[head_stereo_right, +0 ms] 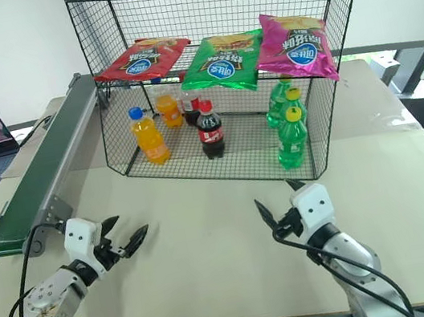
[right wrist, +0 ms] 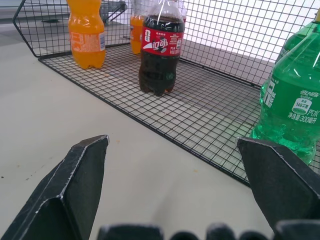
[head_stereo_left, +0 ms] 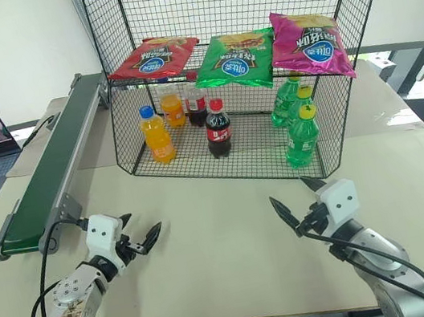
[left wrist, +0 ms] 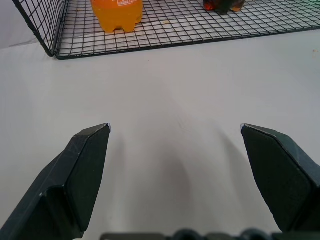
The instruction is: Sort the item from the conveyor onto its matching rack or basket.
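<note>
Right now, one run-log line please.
red chip bag: on rack shelf | conveyor: bare | left gripper, right gripper: jaws open, empty

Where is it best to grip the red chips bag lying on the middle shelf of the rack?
Probably the red chips bag is best pinched at its flat front edge, coming from the rack's open front: it lies flat with that edge toward the robot.

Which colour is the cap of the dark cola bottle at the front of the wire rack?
Red; the dark cola bottle's cap shows best in the left eye view.

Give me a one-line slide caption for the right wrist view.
Open right gripper over the table, facing the wire rack with cola bottle.
</note>
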`<state>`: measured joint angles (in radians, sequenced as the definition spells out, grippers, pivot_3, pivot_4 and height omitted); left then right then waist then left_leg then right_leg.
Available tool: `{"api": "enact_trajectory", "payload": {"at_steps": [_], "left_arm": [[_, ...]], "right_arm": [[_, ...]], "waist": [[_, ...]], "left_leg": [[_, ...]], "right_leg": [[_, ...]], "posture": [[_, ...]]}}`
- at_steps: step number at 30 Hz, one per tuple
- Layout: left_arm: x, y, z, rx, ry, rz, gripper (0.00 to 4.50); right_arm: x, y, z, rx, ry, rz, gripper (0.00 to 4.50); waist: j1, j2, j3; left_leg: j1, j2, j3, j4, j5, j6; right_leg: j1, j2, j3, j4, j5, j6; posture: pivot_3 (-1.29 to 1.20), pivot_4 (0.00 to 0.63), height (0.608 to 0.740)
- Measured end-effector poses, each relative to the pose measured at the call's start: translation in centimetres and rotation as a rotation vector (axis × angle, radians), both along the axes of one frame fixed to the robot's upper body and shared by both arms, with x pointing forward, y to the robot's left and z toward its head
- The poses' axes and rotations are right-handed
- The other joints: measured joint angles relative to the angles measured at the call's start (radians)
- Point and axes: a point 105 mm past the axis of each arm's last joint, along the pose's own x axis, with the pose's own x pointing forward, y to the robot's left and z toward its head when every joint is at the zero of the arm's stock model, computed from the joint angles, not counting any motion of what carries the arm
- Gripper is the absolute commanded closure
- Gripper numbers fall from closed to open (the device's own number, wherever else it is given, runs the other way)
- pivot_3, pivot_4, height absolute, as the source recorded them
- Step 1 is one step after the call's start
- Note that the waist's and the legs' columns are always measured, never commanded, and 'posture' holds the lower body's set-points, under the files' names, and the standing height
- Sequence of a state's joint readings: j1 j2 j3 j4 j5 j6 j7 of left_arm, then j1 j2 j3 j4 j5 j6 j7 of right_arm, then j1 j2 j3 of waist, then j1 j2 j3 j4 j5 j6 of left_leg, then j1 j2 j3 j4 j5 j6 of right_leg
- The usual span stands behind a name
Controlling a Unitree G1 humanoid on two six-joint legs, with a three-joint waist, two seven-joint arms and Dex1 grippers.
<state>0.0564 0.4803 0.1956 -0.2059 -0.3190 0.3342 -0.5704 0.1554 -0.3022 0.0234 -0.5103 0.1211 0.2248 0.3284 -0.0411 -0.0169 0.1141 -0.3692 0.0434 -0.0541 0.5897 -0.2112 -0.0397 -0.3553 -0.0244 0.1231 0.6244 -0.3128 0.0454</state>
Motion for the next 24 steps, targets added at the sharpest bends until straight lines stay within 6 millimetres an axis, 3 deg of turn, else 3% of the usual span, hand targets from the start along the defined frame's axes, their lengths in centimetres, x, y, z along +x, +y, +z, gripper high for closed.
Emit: {"api": "enact_trajectory", "payload": {"at_steps": [24], "left_arm": [[0.15,-0.1,0.08,-0.001,0.002,-0.002,0.05]], "right_arm": [[0.09,0.12,0.26,0.003,-0.013,0.002,0.0]], "waist": [[-0.001,0.0,0.0]], "left_leg": [[0.0,0.0,0.0,0.0,0.0,0.0]], "right_leg": [[0.0,0.0,0.0,0.0,0.0,0.0]], "posture": [[0.0,0.15,0.738]]}}
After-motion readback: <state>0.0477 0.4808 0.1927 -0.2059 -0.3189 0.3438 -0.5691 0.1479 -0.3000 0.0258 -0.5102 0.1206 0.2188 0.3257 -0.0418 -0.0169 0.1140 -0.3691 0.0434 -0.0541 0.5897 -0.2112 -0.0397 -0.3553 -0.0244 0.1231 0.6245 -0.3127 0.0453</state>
